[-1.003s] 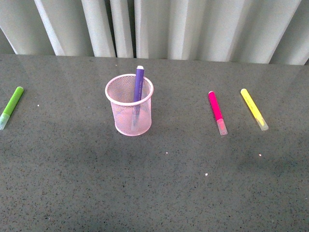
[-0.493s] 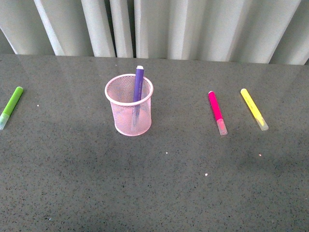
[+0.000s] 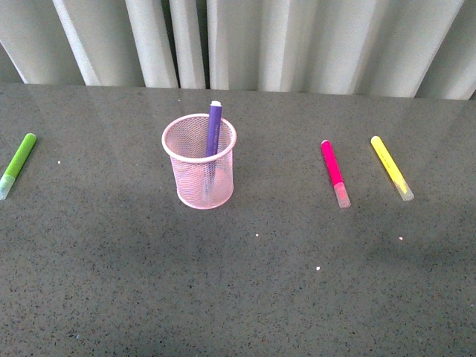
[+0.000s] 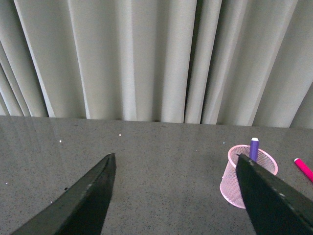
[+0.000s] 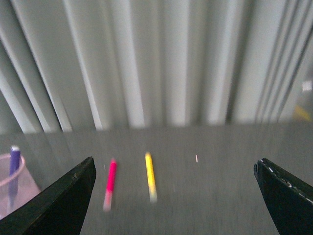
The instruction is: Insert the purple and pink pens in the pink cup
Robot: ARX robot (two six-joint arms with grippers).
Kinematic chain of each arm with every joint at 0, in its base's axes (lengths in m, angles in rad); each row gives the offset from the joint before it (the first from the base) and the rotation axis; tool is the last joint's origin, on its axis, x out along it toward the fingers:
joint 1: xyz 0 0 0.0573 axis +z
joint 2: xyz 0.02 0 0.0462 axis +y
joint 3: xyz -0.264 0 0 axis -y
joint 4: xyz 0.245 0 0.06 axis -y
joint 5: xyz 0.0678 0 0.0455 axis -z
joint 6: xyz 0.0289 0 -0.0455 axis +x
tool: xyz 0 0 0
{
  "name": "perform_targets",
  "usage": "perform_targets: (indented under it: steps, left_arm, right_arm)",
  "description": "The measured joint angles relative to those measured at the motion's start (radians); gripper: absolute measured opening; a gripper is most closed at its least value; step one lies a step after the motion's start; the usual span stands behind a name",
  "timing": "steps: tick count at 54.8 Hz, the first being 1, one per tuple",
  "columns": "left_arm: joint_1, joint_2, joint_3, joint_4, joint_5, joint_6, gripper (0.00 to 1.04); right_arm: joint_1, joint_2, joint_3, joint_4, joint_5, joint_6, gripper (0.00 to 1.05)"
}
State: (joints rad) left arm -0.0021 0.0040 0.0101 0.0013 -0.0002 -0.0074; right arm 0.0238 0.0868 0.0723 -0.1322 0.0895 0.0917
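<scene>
The cup stands left of centre in the front view with the purple pen standing inside it, the pink pen lies flat right of centre, and the left gripper and right gripper are both spread wide, holding nothing.

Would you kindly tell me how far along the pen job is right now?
Done: the purple pen stands inside the pink cup. In hand: nothing; the left gripper and right gripper both show open, empty jaws. Left: the pink pen lies flat on the table, to the cup's right, beside the yellow marker, and needs inserting.
</scene>
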Motion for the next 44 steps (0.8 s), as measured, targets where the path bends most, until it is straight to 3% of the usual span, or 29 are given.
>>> perform_targets:
  steps: [3,7,11,16,26,31,44]
  left_arm:
    - [0.000,0.000,0.000,-0.001,-0.001,0.000,0.89]
    - [0.000,-0.001,0.000,-0.001,0.000,0.000,0.99]
    - [0.000,0.000,0.000,-0.001,0.000,0.002,0.97]
    - [0.000,-0.001,0.000,-0.001,0.000,0.002,0.98]
    - [0.000,-0.001,0.000,-0.001,0.000,0.002,0.98]
    - [0.000,-0.001,0.000,-0.001,0.000,0.002,0.98]
    - [0.000,-0.001,0.000,-0.001,0.000,0.002,0.98]
  right_arm:
    - [0.007,0.140,0.043,-0.021,0.028,0.080,0.98]
    - [0.004,0.314,0.087,0.075,0.018,0.124,0.98]
    - [-0.006,0.551,0.169,0.248,-0.010,0.132,0.98]
    - [-0.004,0.789,0.290,0.343,-0.040,0.119,0.98]
    - [0.083,1.271,0.554,0.398,0.019,-0.032,0.98]
    - [0.130,1.444,0.674,0.383,0.001,-0.077,0.98]
    - [0.218,1.789,0.976,0.242,-0.062,0.063,0.98]
